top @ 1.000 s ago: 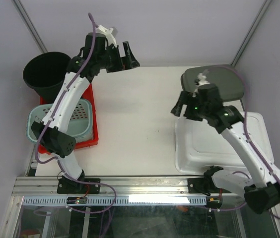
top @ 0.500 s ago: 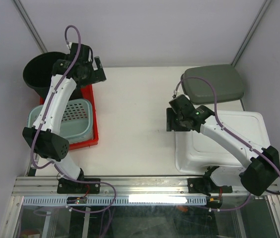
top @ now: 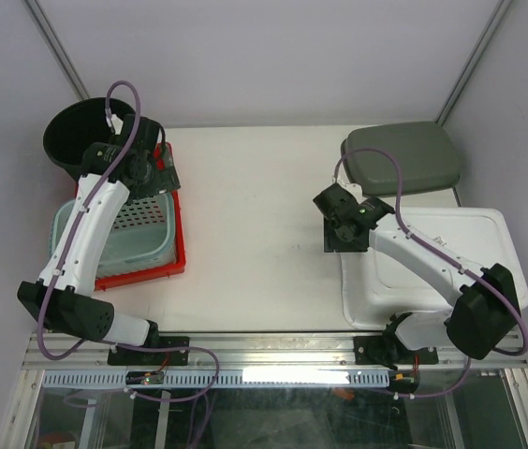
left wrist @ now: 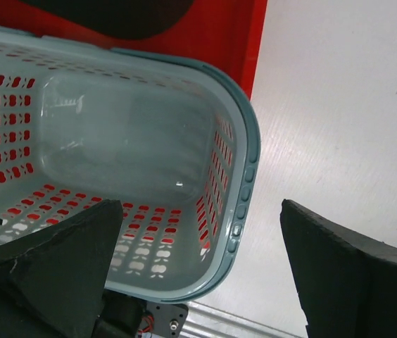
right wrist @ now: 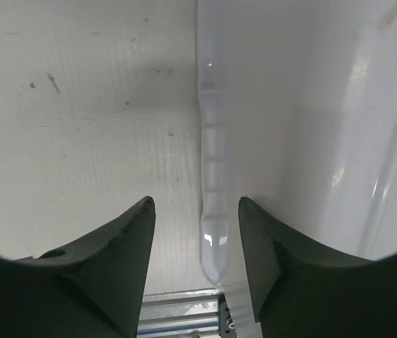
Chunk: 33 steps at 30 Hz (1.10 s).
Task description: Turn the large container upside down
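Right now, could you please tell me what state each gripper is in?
Left gripper: open, holding nothing, above the teal basket rim.
Right gripper: open, astride the white container edge, not clamped on it.

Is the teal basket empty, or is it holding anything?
Empty: the teal basket shows only its bare perforated floor and walls in the left wrist view.

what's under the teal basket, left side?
A red tray: its rim shows around the teal basket, and red shows through the basket's holes. The tray floor beneath is mostly covered, so anything else lying there cannot be seen.
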Tool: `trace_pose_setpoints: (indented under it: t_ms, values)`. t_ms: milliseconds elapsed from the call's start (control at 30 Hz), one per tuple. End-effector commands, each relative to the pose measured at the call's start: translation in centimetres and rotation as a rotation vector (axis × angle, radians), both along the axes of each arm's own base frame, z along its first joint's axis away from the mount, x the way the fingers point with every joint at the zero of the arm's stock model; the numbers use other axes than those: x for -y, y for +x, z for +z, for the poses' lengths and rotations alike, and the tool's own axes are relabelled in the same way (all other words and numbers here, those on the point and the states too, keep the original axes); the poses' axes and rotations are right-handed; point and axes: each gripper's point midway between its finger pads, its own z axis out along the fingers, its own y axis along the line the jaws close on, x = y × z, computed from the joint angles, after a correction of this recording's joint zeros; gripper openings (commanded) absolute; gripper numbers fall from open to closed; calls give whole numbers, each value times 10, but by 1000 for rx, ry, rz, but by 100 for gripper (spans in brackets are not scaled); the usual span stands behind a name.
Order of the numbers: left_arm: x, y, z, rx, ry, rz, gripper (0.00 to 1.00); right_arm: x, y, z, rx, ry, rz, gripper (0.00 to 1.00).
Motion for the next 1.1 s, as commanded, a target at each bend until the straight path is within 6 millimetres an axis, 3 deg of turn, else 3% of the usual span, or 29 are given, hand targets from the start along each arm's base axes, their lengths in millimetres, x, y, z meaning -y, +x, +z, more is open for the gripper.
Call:
trace_pose_setpoints:
  t_ms: [0,167,333,433,500,600,767,800,933,1067]
  values:
    - [-2,-15,-4,-3,11,18,99,19,4,16,63,-66,-59,55]
    - [19,-24,-29,-74,15,-74,99,-38,27,52,180,223,45,59]
    - [40,-19,-68,-108,14,-133,99,-58,46,73,241,292,71,61]
    - [47,-17,-81,-125,-11,-150,90,-59,51,78,252,280,70,61]
    - [50,-16,-86,-123,-26,-157,74,-52,53,80,273,253,52,62]
    - [48,-14,-77,-76,-30,-147,52,-38,54,86,303,203,22,62]
    - [40,-12,-71,-51,13,-139,31,-28,52,90,325,173,11,63]
    - [40,-13,-72,-56,15,-145,31,-28,51,89,323,172,15,63]
    - [43,-13,-78,-65,4,-167,53,-30,50,86,312,179,18,63]
    - [52,-5,-83,-29,-59,-205,39,-34,51,89,318,202,20,64]
